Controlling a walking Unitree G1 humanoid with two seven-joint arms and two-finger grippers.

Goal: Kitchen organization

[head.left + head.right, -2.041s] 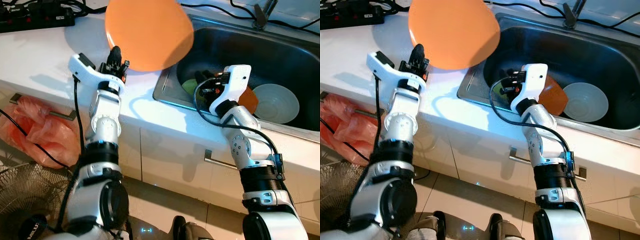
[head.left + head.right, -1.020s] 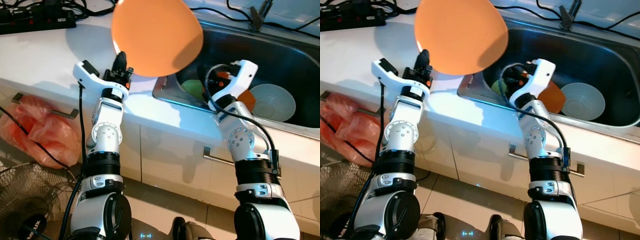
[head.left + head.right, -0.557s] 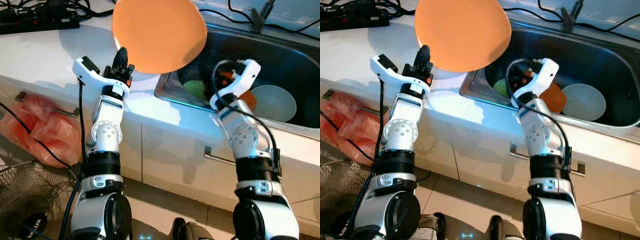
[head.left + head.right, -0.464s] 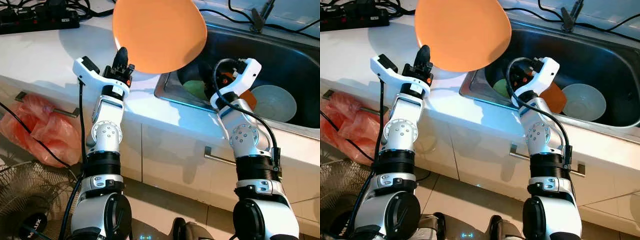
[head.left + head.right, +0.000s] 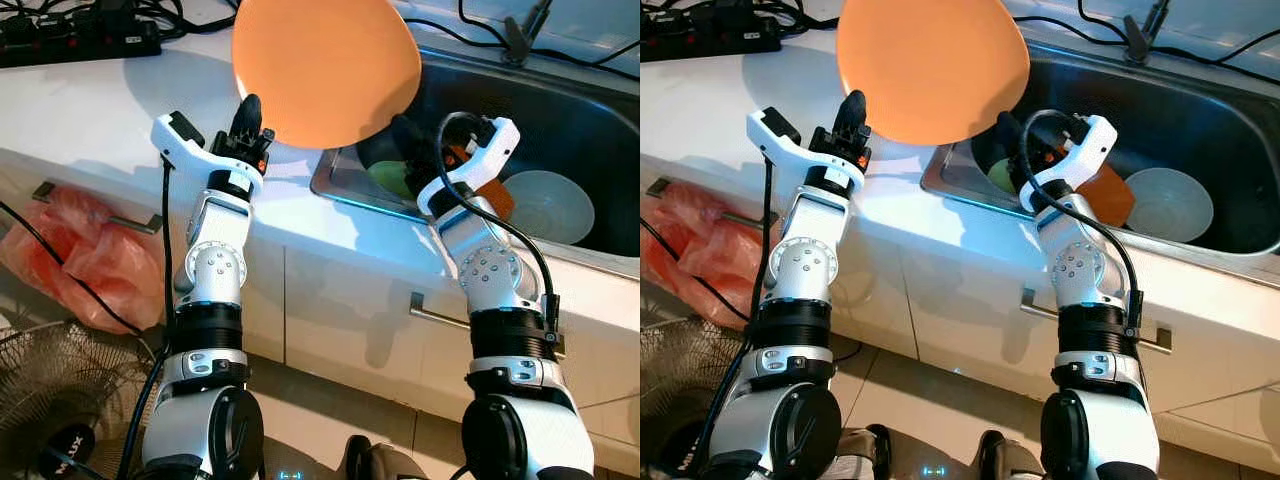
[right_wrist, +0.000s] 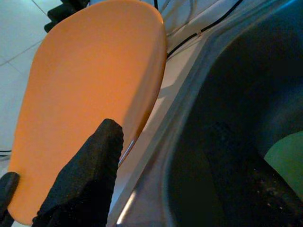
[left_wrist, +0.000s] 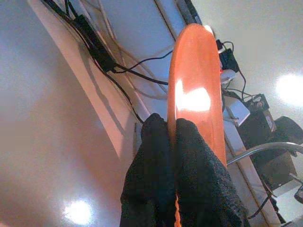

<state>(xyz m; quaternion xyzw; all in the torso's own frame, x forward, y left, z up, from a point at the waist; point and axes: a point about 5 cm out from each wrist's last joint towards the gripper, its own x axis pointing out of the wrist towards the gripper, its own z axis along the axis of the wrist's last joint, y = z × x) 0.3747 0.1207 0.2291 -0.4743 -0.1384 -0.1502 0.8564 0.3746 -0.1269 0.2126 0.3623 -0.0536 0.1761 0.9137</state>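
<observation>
The orange plate [image 5: 322, 68] was big, round & smooth, w/ a shiny glare on its rim in the left wrist view. It stood up in the air, tilted, over the white tabletop [image 5: 90, 105] & the near corner of the steel sink [image 5: 580, 130]. The left claw [image 5: 248, 122] was pinching the plate's bottom edge, one black finger on each side, so the plate rose right above the claw. The right claw [image 5: 1025, 135] was spread apart at the sink's near edge, just beside the plate. One rough black finger [image 6: 90, 175] showed in front of the plate in the right wrist view. In the sink lay a white bowl [image 5: 552, 206], sth green [image 5: 390, 180] & sth orange [image 5: 497, 195]. The head views showed a floppy pink plastic bag [image 5: 80, 265] by the cupboard.
</observation>
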